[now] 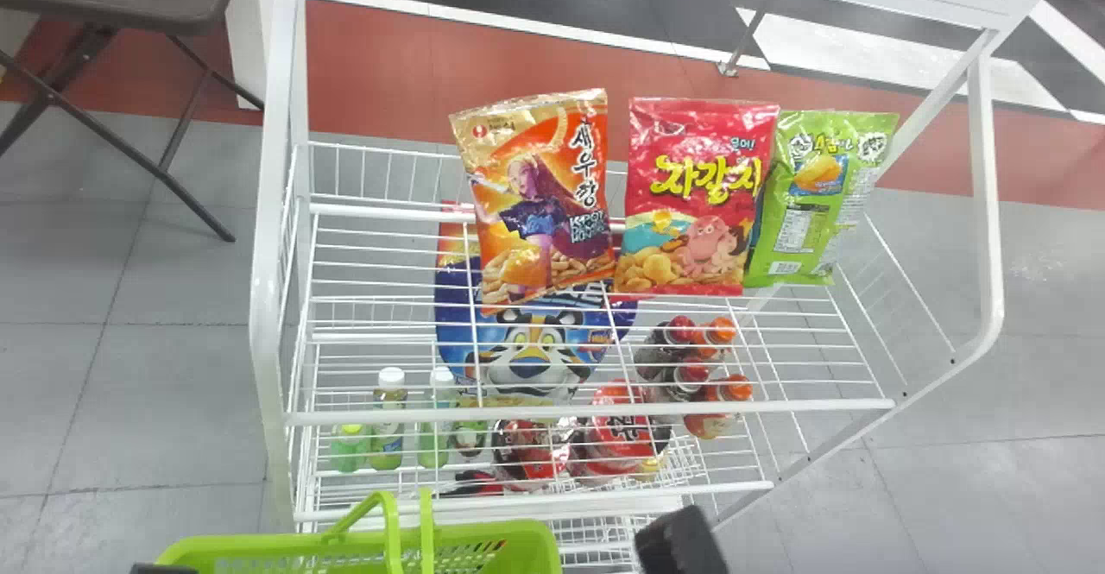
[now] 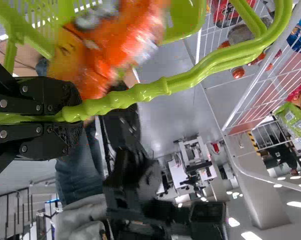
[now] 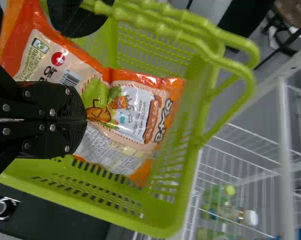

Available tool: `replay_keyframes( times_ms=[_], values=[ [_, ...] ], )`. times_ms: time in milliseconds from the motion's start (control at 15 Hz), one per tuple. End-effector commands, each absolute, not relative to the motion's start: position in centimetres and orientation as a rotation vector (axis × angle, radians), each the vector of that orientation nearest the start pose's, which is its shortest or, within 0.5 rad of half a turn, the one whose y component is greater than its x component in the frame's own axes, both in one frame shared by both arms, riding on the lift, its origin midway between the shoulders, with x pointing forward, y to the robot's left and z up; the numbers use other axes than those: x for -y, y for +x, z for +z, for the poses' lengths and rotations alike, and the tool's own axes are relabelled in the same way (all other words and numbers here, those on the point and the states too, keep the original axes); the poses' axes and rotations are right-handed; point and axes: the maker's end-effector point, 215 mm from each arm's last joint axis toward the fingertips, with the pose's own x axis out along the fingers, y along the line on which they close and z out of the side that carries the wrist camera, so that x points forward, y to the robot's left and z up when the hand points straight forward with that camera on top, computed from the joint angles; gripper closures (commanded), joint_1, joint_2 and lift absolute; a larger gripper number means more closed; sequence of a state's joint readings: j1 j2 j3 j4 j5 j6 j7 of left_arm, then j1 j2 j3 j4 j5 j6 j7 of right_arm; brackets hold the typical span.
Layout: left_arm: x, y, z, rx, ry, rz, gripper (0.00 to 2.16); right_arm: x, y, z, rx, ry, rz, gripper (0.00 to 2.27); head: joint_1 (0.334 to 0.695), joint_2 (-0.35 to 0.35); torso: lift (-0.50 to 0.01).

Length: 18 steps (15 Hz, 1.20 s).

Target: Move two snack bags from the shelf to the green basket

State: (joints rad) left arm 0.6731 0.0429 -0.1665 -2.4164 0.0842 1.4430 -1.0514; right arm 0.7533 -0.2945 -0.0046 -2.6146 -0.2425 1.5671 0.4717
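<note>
Head view: three snack bags (image 1: 699, 194) on the shelf (image 1: 596, 410), twelve to two o'clock; green basket (image 1: 259, 546) at seven. Left wrist view: left gripper (image 2: 73, 117) clamps the basket's handle (image 2: 155, 88). Right wrist view: right gripper (image 3: 85, 120) pinches an orange bag (image 3: 133, 112) over the basket

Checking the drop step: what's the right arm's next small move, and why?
Probably open the right gripper: it looks shut on the orange snack bag, most of which sits over the green basket, while the left gripper holds the handle.

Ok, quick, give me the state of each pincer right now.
Left pincer: closed on the green basket handle.
Right pincer: closed on an orange snack bag.
</note>
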Motion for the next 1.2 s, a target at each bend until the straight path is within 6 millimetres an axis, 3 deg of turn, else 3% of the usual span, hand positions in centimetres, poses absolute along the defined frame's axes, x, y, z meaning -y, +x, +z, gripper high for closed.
replay_keyframes(
  times_ms=[0,200,400,467,533,600,667,800,933,1133],
  values=[
    [2.7,11.6,-41.0,-1.161,-0.706,-1.145,2.12,14.5,10.4,-51.3,-1.421,0.125,0.622,2.24,0.695,-0.350,-0.017],
    [2.7,11.5,-40.9,-1.160,-0.705,-1.145,2.12,13.1,14.2,-53.8,-1.293,0.114,0.647,2.24,0.695,-0.350,-0.017],
    [2.8,11.4,-40.9,-1.161,-0.706,-1.147,2.12,11.4,19.1,-54.0,-1.083,0.099,0.682,2.23,0.695,-0.350,-0.017],
    [2.8,11.3,-40.9,-1.163,-0.707,-1.146,2.12,11.3,19.2,-53.9,-1.082,0.103,0.681,1.92,0.695,-0.350,-0.017],
    [2.7,11.4,-40.9,-1.163,-0.706,-1.145,2.12,11.5,18.8,-53.9,-1.098,0.102,0.681,1.30,0.695,-0.350,-0.017],
    [2.6,11.4,-40.9,-1.162,-0.708,-1.144,2.12,12.1,17.9,-53.8,-1.146,0.094,0.670,0.13,0.695,-0.350,-0.017],
    [2.6,11.4,-40.9,-1.161,-0.709,-1.144,2.12,13.0,16.5,-53.7,-1.213,0.082,0.652,0.00,0.695,-0.350,-0.017],
    [2.6,11.5,-40.8,-1.157,-0.711,-1.148,2.12,14.0,14.8,-52.5,-1.285,0.096,0.648,0.05,0.695,-0.350,-0.017],
    [2.6,11.5,-40.8,-1.157,-0.710,-1.146,2.12,15.0,14.4,-50.6,-1.303,0.118,0.641,0.05,0.695,-0.350,-0.017],
    [2.5,11.6,-40.8,-1.153,-0.711,-1.146,2.12,16.0,17.8,-47.6,-1.182,0.117,0.600,0.06,0.695,-0.350,-0.017]
  ],
)
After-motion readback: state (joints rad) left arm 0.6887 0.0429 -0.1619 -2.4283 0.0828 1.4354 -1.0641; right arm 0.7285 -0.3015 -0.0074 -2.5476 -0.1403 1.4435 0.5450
